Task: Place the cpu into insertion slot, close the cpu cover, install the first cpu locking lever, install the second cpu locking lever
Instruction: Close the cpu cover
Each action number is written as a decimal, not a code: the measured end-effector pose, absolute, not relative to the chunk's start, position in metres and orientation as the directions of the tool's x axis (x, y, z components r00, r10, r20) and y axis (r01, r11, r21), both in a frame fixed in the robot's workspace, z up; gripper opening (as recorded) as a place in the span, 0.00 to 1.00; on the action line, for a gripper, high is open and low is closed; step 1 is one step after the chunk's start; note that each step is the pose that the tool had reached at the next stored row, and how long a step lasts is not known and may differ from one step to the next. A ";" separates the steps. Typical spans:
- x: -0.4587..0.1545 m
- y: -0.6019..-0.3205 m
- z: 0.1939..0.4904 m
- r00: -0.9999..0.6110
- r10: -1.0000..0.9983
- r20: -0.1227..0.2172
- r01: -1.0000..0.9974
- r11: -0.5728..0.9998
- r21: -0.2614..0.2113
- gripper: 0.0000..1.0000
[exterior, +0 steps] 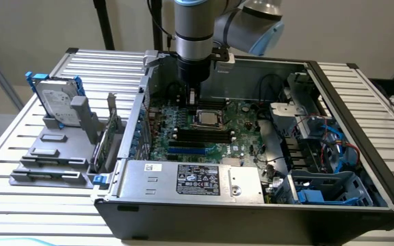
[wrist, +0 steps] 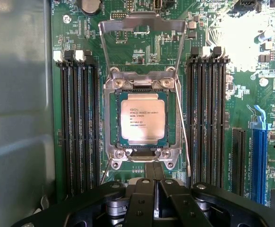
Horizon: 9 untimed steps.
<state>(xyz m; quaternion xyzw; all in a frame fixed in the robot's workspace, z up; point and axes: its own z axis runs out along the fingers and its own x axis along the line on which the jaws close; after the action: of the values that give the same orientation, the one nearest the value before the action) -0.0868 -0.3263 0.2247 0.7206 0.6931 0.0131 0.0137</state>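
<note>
The cpu [wrist: 142,117], a silvery square chip with printed text, lies flat inside the insertion slot [wrist: 112,124], whose silver rim frames it. The cpu cover [wrist: 142,21] stands swung open beyond the slot, its cut-out centre showing the board behind. One thin wire locking lever [wrist: 183,132] rises free along one side of the slot. My gripper [wrist: 155,185] hovers just off the slot's edge opposite the cover, shut with nothing in it. In the exterior view the gripper [exterior: 194,97] hangs inside the computer case just left of the cpu [exterior: 209,119].
Black memory slots [wrist: 78,123] flank the socket on both sides. A blue connector strip [wrist: 259,156] lies further out. The case walls [exterior: 337,107] ring the board, with a power supply [exterior: 190,179] in front, a blue drive cage [exterior: 327,189] and a hard drive [exterior: 55,100] outside.
</note>
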 end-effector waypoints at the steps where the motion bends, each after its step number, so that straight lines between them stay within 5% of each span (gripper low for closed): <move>1: -0.085 -0.326 0.225 0.039 0.999 0.000 0.999 -0.039 0.038 0.11; 9: -0.050 -0.326 0.234 0.039 0.999 -0.001 0.999 -0.039 0.019 0.11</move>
<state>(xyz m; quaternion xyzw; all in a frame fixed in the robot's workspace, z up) -0.0499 -0.3264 0.2341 0.7207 0.6932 0.0063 0.0072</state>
